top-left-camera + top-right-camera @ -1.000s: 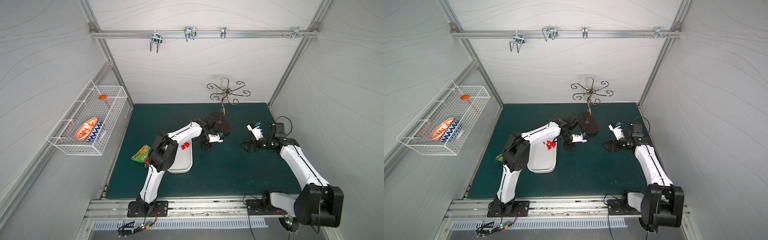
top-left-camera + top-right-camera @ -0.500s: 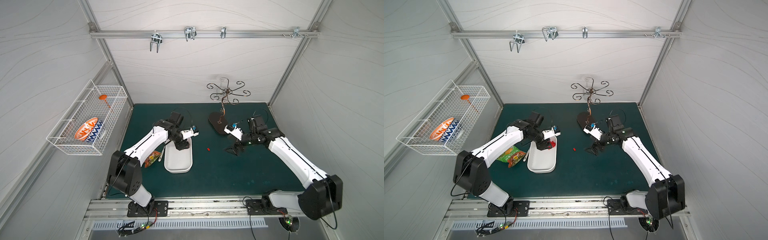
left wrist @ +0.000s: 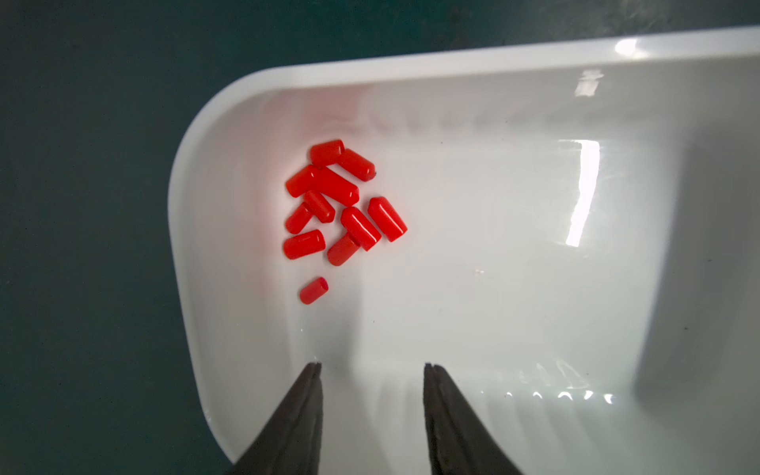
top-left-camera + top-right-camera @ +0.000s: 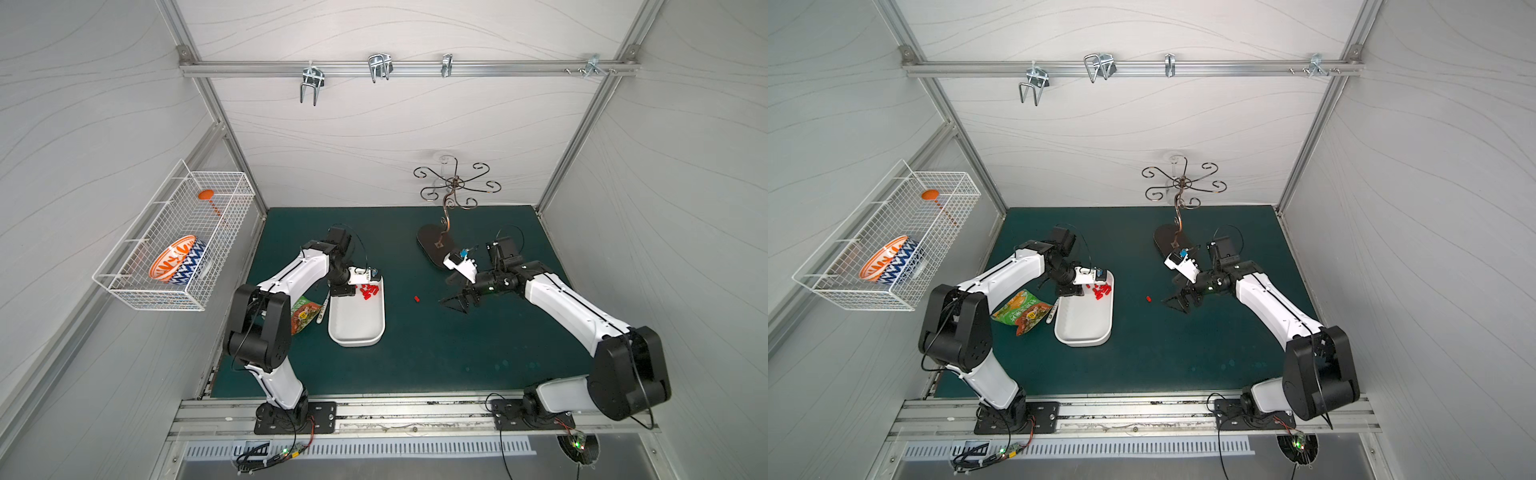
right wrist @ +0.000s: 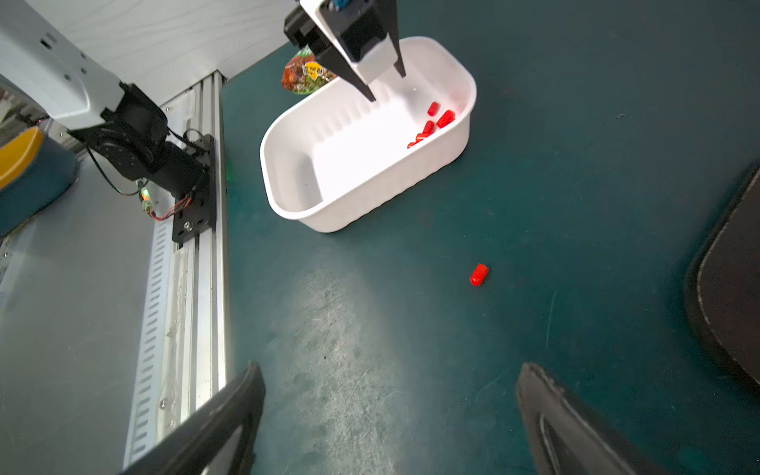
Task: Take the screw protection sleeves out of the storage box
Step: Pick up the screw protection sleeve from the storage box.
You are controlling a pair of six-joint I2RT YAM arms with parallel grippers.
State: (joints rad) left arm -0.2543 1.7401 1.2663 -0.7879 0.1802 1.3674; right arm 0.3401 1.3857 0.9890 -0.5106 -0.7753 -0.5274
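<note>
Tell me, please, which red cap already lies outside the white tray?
The lone cap on the green mat beside the tray; all the others sit clustered inside the tray.

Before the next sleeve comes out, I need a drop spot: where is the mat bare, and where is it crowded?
Widest bare mat: between storage box, right arm and front rail. Also bare: the back strip between left arm and stand base. Crowded: the snack packet beside the box, and the sleeves' corner by the left gripper.

Glossy white plastic storage box (image 3: 452,61); smooth shiny red plastic screw protection sleeves (image 3: 337,191); matt, scuffed green mat (image 5: 349,329)
</note>
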